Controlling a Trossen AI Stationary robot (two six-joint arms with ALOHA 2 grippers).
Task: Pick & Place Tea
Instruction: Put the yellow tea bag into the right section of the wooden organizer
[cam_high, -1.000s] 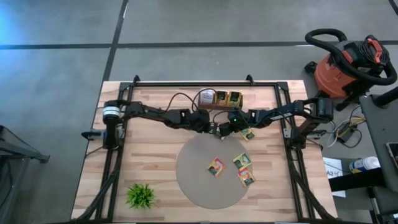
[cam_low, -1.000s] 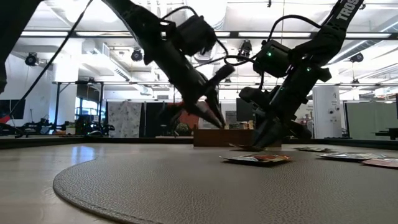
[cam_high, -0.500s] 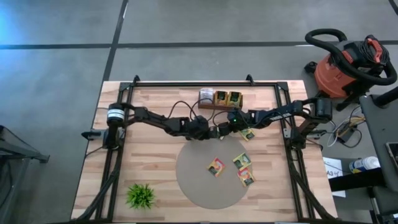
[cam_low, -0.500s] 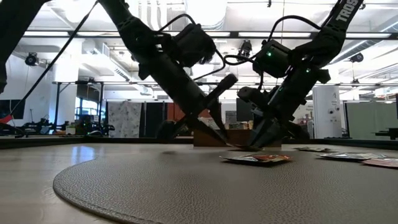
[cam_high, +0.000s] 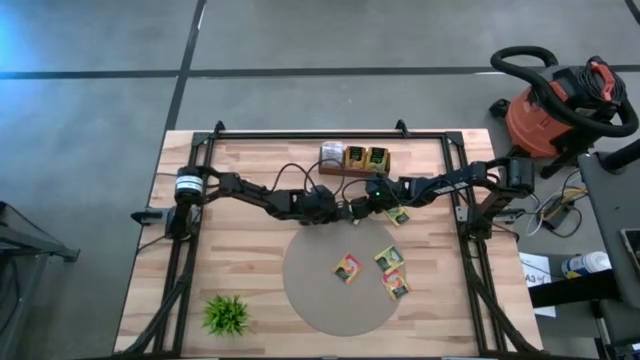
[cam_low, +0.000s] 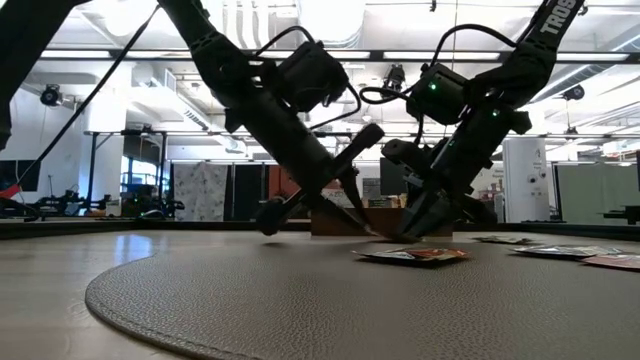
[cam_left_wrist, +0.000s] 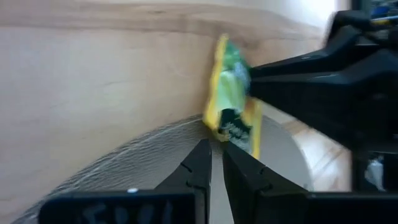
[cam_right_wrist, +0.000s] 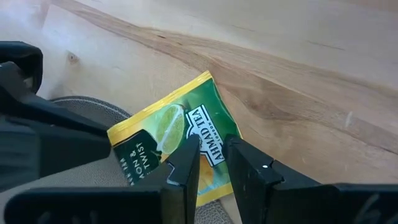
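Observation:
A yellow-green tea sachet (cam_right_wrist: 165, 134) with a lime picture lies at the far edge of the round grey mat (cam_high: 310, 290), partly on the wood. My right gripper (cam_right_wrist: 211, 144) is on top of it, fingers almost together. My left gripper (cam_left_wrist: 216, 144), rolled onto its side and nearly shut, has its tips at the sachet's yellow corner (cam_left_wrist: 212, 129). In the high view the two grippers (cam_high: 345, 210) (cam_high: 360, 207) meet at the table's middle. Three more sachets (cam_high: 347, 267) lie flat on the mat and another (cam_high: 398, 215) on the wood. My left gripper's fingertips (cam_left_wrist: 205, 149) meet the sachet's yellow corner (cam_left_wrist: 212, 129), coming slanting down from the table's left. Whether the corner is pinched between them I cannot tell. My right gripper presses its two close-set fingertips (cam_right_wrist: 189, 149) on the sachet's printed face (cam_right_wrist: 208, 127), slanting down from the table's right.
A low box (cam_high: 352, 158) with sachets standing in it is at the back, just behind the grippers. A small green plant (cam_high: 227, 314) stands near the front left. A black frame (cam_high: 300, 133) runs round the table's back and sides.
My left gripper has come down toward the table beside the right gripper and rolled onto its side, its tips now at the sachet's corner.

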